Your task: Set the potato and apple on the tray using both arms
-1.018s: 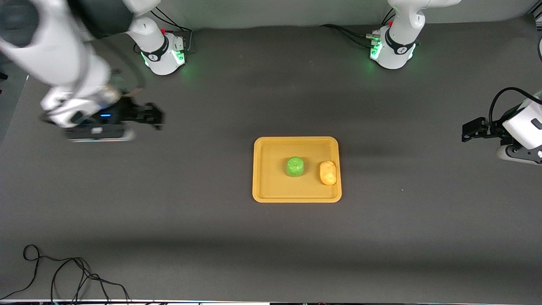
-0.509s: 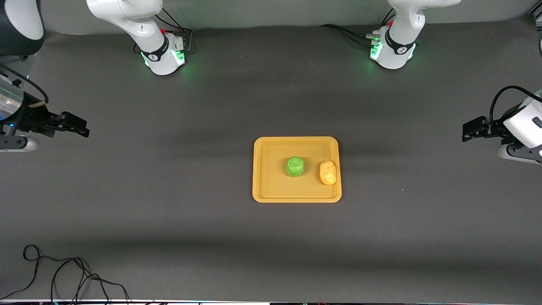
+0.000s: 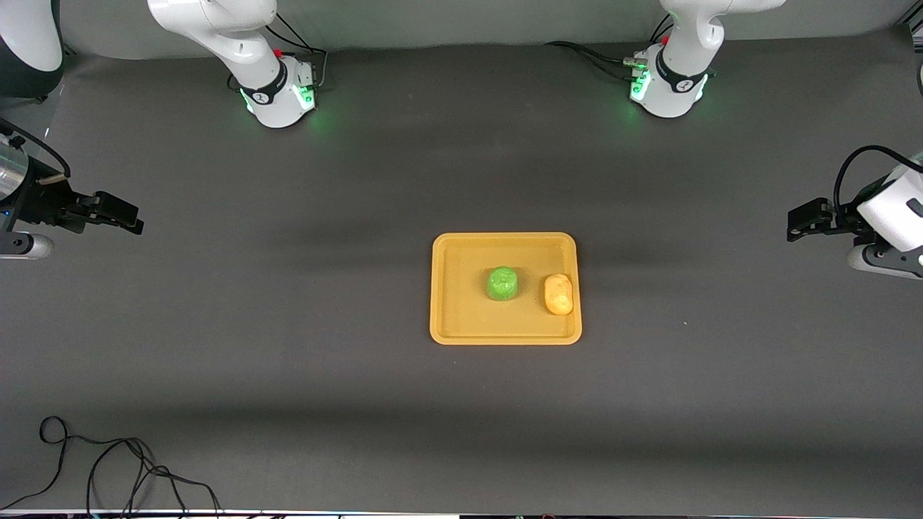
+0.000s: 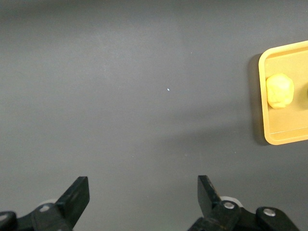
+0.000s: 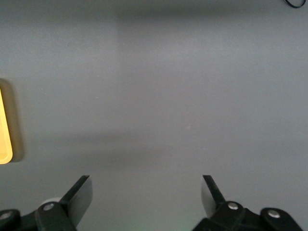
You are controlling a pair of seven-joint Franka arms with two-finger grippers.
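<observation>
The yellow-orange tray (image 3: 461,303) lies in the middle of the table. The green apple (image 3: 502,283) sits near its centre. The potato (image 3: 558,294) lies on the tray beside the apple, against the rim toward the left arm's end. My left gripper (image 3: 793,223) is open and empty over the table's left-arm end, well away from the tray. In the left wrist view my left gripper (image 4: 143,192) is open, with the tray (image 4: 263,96) and potato (image 4: 279,90) off to one side. My right gripper (image 3: 133,220) is open and empty over the right-arm end. The right wrist view shows it (image 5: 147,190) and a sliver of tray (image 5: 4,130).
A loose black cable (image 3: 108,461) lies near the front edge at the right arm's end. The two arm bases (image 3: 277,94) (image 3: 667,86) glow green along the table's edge farthest from the camera. Bare dark mat surrounds the tray.
My right arm has swung away from the tray toward its own end of the table, then shifted slightly more. The left arm, tray, apple and potato have not moved.
</observation>
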